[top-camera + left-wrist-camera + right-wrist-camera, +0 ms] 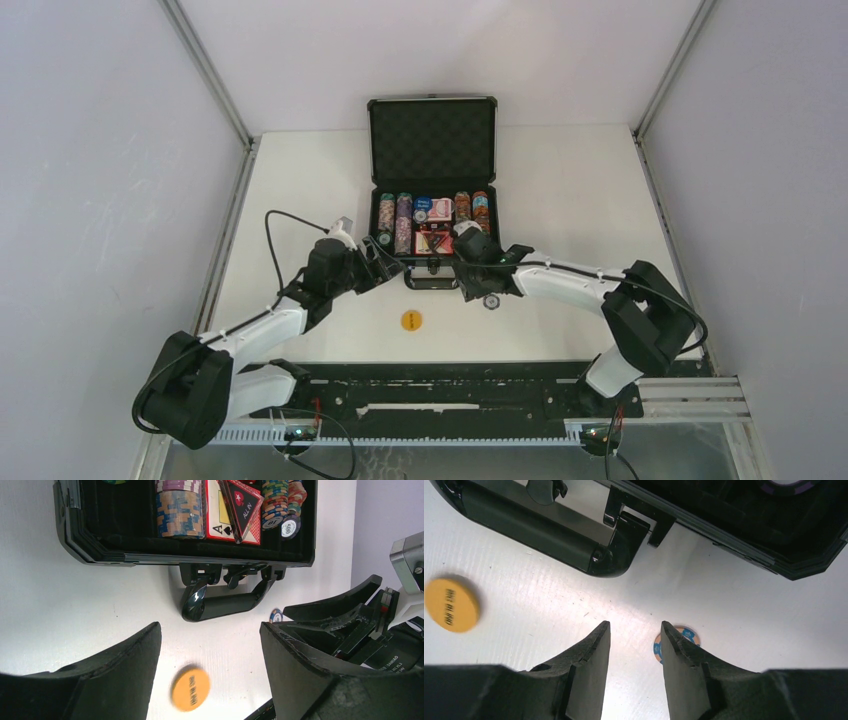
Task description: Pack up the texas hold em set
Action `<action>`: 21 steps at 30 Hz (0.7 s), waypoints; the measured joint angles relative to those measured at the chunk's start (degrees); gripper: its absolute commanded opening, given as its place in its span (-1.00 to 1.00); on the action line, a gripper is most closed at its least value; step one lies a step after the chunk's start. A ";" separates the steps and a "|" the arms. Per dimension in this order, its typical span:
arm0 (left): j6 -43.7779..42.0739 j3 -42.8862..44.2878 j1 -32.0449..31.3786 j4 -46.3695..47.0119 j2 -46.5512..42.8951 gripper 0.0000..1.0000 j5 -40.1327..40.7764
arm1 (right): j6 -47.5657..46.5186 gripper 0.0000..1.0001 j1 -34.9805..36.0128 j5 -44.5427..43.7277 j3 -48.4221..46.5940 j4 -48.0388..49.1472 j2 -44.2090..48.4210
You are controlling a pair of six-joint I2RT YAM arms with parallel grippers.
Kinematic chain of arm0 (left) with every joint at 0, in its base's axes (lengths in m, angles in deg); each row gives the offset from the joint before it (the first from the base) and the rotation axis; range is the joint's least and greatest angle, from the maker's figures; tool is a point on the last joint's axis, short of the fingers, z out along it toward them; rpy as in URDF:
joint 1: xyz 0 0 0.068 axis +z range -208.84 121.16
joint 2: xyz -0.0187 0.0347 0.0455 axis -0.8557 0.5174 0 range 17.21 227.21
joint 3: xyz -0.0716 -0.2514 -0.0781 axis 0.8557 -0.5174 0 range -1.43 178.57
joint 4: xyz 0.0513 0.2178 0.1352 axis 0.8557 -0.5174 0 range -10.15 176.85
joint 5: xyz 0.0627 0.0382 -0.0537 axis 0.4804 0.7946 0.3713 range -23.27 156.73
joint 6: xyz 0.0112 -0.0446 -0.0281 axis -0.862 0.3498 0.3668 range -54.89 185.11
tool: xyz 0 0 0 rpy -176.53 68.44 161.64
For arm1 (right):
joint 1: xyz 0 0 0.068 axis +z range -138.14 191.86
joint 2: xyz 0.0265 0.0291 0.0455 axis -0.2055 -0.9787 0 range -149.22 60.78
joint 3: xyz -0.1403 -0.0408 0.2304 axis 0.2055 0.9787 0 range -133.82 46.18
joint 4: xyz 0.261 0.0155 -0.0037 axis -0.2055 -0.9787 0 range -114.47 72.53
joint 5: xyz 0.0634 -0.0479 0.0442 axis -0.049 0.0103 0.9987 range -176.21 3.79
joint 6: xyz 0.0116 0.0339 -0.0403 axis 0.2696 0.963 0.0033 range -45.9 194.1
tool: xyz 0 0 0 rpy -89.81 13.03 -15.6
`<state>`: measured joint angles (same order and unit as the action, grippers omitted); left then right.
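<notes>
The black briefcase (432, 135) lies open mid-table, its tray (372, 218) holding rows of poker chips (403, 222) and red card boxes (437, 210). An orange dealer button (411, 320) lies on the table in front of the case handle (432, 278). A blue-and-orange chip (491, 301) rests right of the handle. My left gripper (390, 265) hovers left of the handle, open and empty, with the button (190, 687) below its jaws (210, 630). My right gripper (635, 626) is open over bare table, and the chip (684, 633) peeks out behind its right finger.
The case's front wall (200, 555) and handle (225, 602) stand just beyond both grippers. My right gripper's fingers (345, 615) show close by in the left wrist view. Metal frame posts (205, 70) and grey walls bound the white table (300, 180).
</notes>
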<state>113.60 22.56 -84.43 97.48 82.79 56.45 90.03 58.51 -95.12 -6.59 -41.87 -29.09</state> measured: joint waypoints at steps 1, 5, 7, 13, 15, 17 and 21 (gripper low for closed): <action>0.02 0.00 0.00 0.00 0.00 0.54 0.00 | 0.04 0.01 0.00 0.00 0.24 -0.13 0.28; 0.02 0.00 0.00 0.02 0.04 0.54 0.00 | 0.09 0.22 0.04 0.33 0.55 -0.37 0.70; 0.02 0.00 0.00 0.02 0.04 0.54 0.00 | 0.24 0.42 0.44 0.63 0.55 -0.35 0.76; 0.15 -0.72 0.00 -0.37 -1.11 0.57 1.84 | 0.92 0.68 7.78 -0.24 -2.95 -1.44 -1.07; 0.20 -1.20 0.09 -1.97 -2.97 0.59 4.04 | 0.96 0.71 10.64 -0.26 -5.90 -1.42 -2.89; 0.63 -1.40 0.35 -3.54 -4.81 0.60 6.36 | 0.94 0.73 13.05 -0.20 -8.96 -1.18 -4.92; 2.56 -1.77 1.90 -6.16 -7.72 0.54 10.64 | 0.92 0.78 15.17 0.04 -13.66 -1.16 -9.20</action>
<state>116.15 20.78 -82.52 91.32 75.08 67.09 90.94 73.68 -95.08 -20.25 -43.03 -38.29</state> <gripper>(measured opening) 0.796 0.873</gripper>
